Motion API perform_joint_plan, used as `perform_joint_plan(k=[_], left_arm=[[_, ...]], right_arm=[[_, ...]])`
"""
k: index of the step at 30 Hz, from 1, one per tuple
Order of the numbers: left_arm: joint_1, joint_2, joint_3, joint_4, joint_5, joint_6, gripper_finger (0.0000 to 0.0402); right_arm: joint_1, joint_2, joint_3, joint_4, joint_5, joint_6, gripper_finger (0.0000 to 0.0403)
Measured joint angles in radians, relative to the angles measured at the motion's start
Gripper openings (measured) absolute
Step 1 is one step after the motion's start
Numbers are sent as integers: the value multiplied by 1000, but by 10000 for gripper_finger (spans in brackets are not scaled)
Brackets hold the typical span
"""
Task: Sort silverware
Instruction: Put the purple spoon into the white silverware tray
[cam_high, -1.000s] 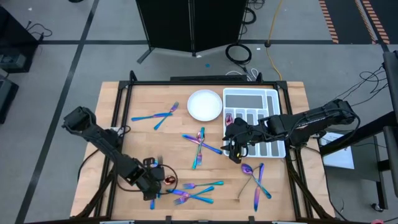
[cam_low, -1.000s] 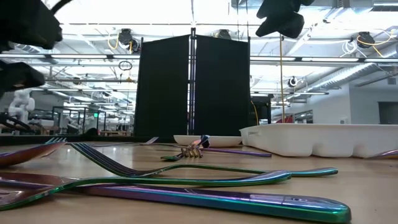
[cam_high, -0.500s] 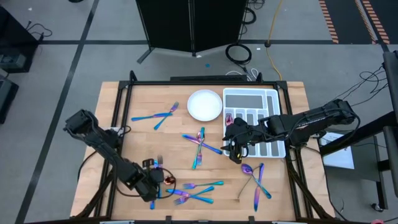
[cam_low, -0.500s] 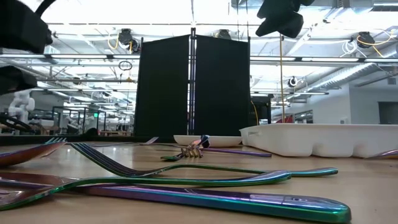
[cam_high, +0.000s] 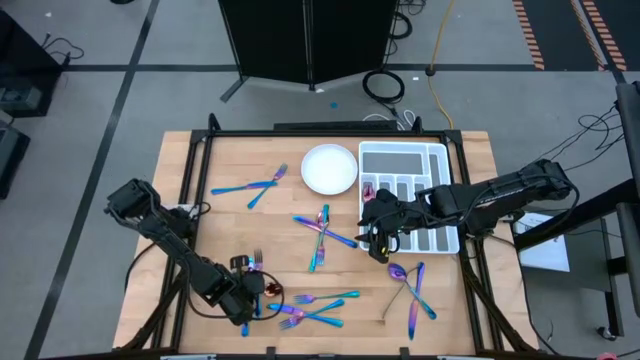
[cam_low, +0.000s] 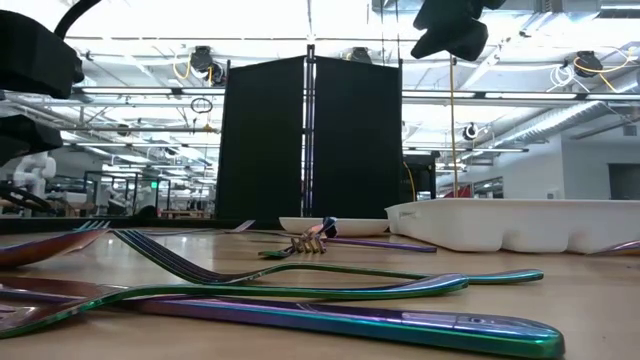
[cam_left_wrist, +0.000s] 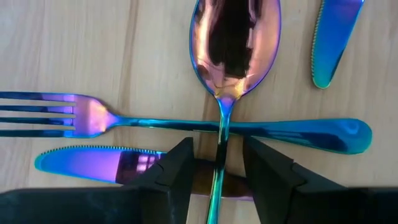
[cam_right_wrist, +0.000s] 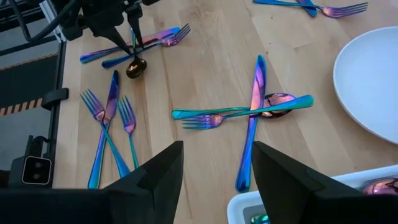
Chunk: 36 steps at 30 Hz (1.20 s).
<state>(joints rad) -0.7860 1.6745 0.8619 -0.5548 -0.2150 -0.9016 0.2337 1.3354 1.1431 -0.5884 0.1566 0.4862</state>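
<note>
My high camera looks straight down on the whole tabletop (cam_high: 200, 170). My low one sits at tabletop level, facing the black screen (cam_low: 310, 140) behind. The left wrist camera hangs close over a spoon (cam_left_wrist: 233, 43). The right wrist one looks from farther across the wood; it shares the plate (cam_right_wrist: 370, 84) with the high view.

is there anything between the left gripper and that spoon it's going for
Nothing visible. The left gripper is open, its fingers straddling the spoon handle. That handle lies across a fork and a knife, which sit under it, not in the way.
</note>
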Motion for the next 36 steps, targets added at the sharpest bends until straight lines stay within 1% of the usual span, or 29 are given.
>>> perform_joint_plan(k=[12,20,24,26,29,32,34,36], left_arm=[[0,-5,-1,-2,-1,-6,11],[0,-67,-3,-9,5,-6,2],[3,-139,-3,-9,8,-7,1],[16,-186,-3,-10,12,-44,1],[86,-253,-3,-11,5,-215,1],[194,-296,-3,41,-1,-338,0],[273,-308,-3,101,-6,-374,0],[352,-307,-3,210,-21,-371,0]], right_arm=[[0,0,0,0,0,9,183],[0,0,0,1,0,10,183],[-1,0,0,2,0,3,183],[-1,0,0,2,0,3,183],[-1,0,0,2,0,2,183],[-1,-8,-1,-5,13,9,183],[-5,-26,-1,-26,46,33,183],[-5,-57,-1,-70,100,56,183]])
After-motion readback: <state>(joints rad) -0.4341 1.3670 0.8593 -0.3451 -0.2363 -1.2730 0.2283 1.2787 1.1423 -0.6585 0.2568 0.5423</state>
